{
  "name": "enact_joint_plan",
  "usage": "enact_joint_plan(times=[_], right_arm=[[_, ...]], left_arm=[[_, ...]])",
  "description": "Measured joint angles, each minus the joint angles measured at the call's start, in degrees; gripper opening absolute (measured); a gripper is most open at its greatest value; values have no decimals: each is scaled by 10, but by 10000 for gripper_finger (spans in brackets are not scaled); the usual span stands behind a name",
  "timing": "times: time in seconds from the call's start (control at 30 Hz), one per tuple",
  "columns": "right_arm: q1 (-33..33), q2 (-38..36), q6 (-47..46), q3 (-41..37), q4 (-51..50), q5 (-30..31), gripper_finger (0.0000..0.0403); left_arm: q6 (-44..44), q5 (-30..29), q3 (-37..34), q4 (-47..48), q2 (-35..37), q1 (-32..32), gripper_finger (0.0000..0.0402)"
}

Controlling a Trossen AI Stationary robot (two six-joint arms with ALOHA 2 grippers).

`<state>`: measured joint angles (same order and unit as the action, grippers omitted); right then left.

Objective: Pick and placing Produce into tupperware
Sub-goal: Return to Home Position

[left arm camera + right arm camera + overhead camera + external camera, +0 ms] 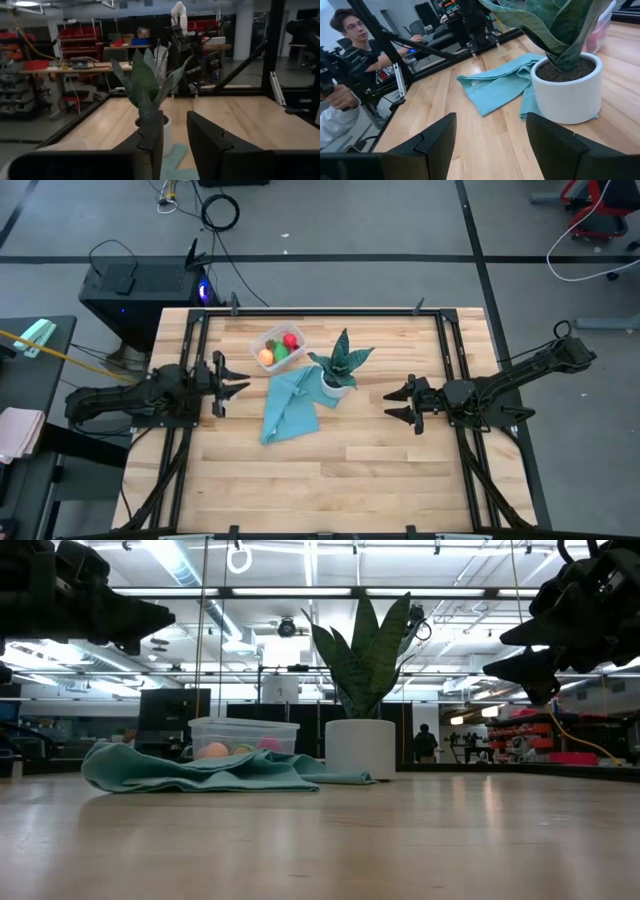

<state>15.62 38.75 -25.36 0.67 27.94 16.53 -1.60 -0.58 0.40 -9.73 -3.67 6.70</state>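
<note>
Clear tupperware [266,333] on tabletop [350,470] with orange, green, red produce [281,352] inside, white plant pot [335,389] just beside, left end effector [238,383] fingers apart, right end effector [392,405] fingers apart

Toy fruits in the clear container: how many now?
About 5, all inside the container, among them an orange one at the left arm's end, a green one beside it, a red one at the other end. Others may be hidden.

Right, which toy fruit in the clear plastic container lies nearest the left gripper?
The orange round toy fruit: it sits at the end of the clear plastic container toward the left gripper; the green fruit and the red fruit lie beyond.
</note>
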Motion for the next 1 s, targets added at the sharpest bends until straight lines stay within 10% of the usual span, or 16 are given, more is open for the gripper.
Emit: enact_joint_plan(times=[0.5,1.0], right_arm=[[-9,-58,86,0,-18,-35,246],[-159,-109,149,-2,-38,-150,246]], left_arm=[[25,8,0,-5,0,2,43],[32,9,0,-7,0,2,39]])
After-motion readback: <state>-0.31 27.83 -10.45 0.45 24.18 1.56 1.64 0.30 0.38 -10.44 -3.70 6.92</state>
